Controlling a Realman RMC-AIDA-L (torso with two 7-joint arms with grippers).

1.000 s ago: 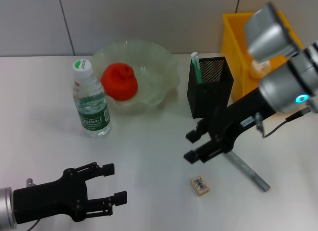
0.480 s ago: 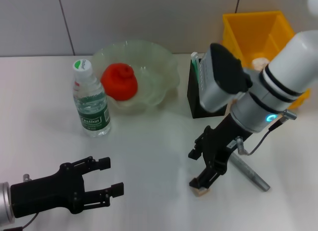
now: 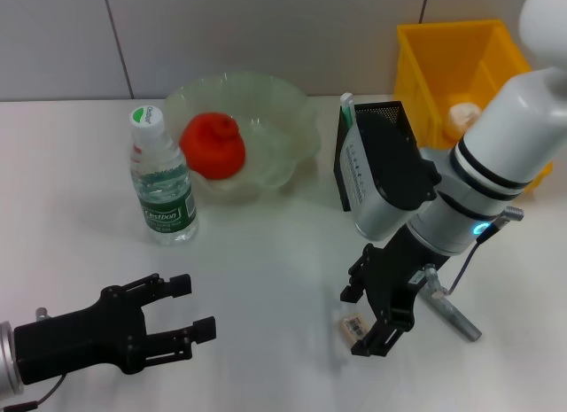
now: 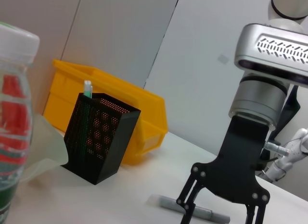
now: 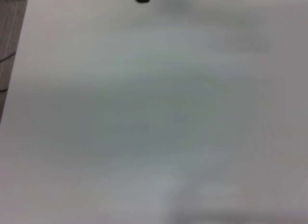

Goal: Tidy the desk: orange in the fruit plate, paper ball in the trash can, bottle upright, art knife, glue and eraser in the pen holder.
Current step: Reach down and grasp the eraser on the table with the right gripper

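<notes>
Head view: plain white flat desk [image 3: 266, 279] carrying, largest first, bright yellow plastic trash can [image 3: 443, 66] at the far right, with what may be the paper ball [image 3: 462, 120] inside. Next, wide translucent pale-green fruit plate [image 3: 283, 120] holding the lumpy red-orange orange [image 3: 213, 145]. Then small clear plastic bottle [image 3: 163, 177] with green label, upright just beside the plate. Then black square metal-mesh pen holder [image 3: 390, 128], mint-green art knife [image 3: 348, 115] standing in it. Thin silver-grey glue stick [image 3: 452, 314] flat on the desk near the right arm.

Smallest: tiny tan barcode-labelled eraser [image 3: 353, 325], flat on the desk between the spread fingers of the right gripper [image 3: 370, 319], not yet clamped. Left gripper [image 3: 186, 310] low at the near left, jaws apart, empty.

Risks, as judgement: eraser small and low, so fingertips scraping the desk, or closing off-centre and flicking the block away. Wrist close beside the glue stick; likely to nudge and roll it. Weak pinch, then a drop short of the mesh cup.
</notes>
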